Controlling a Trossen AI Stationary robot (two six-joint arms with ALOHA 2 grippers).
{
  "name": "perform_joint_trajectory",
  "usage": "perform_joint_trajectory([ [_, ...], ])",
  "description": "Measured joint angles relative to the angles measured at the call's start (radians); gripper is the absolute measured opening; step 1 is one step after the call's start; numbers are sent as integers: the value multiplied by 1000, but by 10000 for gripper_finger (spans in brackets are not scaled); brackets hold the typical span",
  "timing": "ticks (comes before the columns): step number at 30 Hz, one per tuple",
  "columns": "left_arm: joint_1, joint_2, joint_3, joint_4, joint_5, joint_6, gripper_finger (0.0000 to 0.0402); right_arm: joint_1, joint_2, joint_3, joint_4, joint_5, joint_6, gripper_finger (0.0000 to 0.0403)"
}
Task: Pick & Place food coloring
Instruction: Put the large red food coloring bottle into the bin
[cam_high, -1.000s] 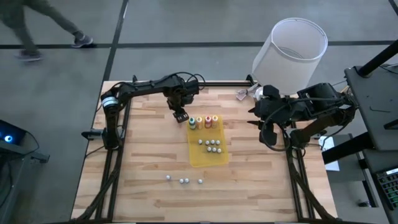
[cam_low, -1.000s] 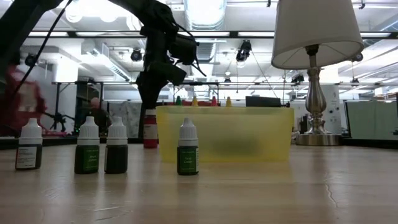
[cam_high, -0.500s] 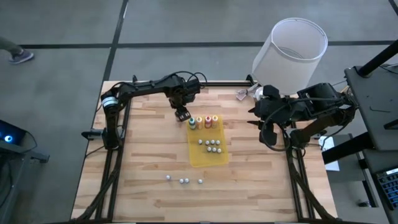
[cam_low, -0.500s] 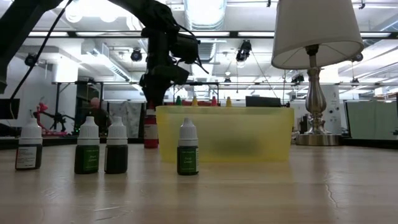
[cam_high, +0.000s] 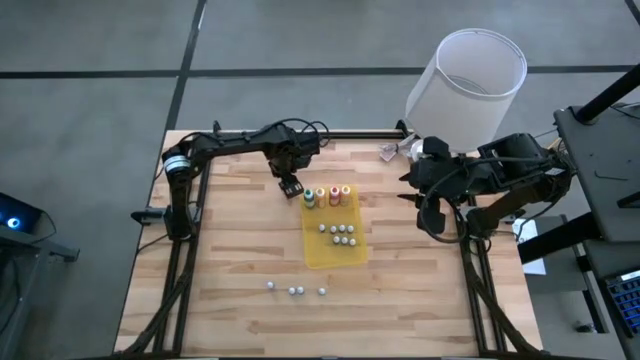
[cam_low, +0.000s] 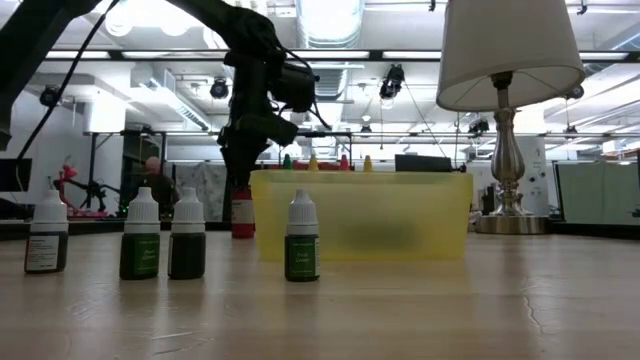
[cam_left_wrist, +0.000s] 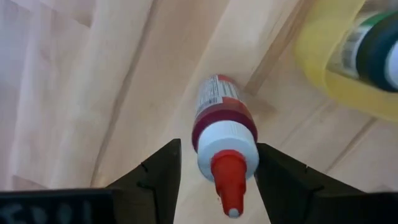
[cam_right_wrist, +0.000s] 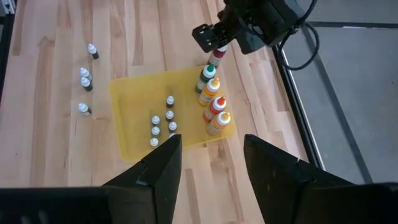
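A dark red food coloring bottle (cam_left_wrist: 219, 116) with a white collar and red tip stands upright on the wood, just outside the yellow tray's (cam_high: 312, 256) far left corner. My left gripper (cam_left_wrist: 217, 163) points down over it, open, one finger on each side of its cap; I cannot tell whether either finger touches it. Several more food coloring bottles (cam_high: 327, 195) (green, yellow, red, orange) stand in a row along the tray's far edge. My right gripper (cam_high: 408, 195) waits open, raised over the table's right side, with nothing between its fingers.
Several small white-capped bottles (cam_high: 341, 234) stand in the middle of the tray, and others (cam_high: 296, 290) stand on the wood near the front edge. A lamp with a white shade (cam_high: 465, 78) stands at the far right corner. Bare wood lies left of the tray.
A person walking on the floor beyond the table's far left corner has gone out of the high view.
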Motion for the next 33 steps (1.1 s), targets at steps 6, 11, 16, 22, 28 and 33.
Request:
perform_joint_trajectory([
  [6,1,1,-24,34,1,-25,168,0,0,0,0,0,-3,167],
  [11,1,1,-24,43,1,-27,167,0,0,0,0,0,-3,167],
  [16,1,1,-24,45,2,-24,167,0,0,0,0,0,-3,167],
  [22,2,1,-24,48,2,-25,145,0,0,0,0,0,-10,167],
  [28,2,1,-23,47,2,-25,110,0,0,-3,0,0,-11,167],
  [33,2,1,-23,47,2,-25,117,0,0,-3,0,0,-11,167],
])
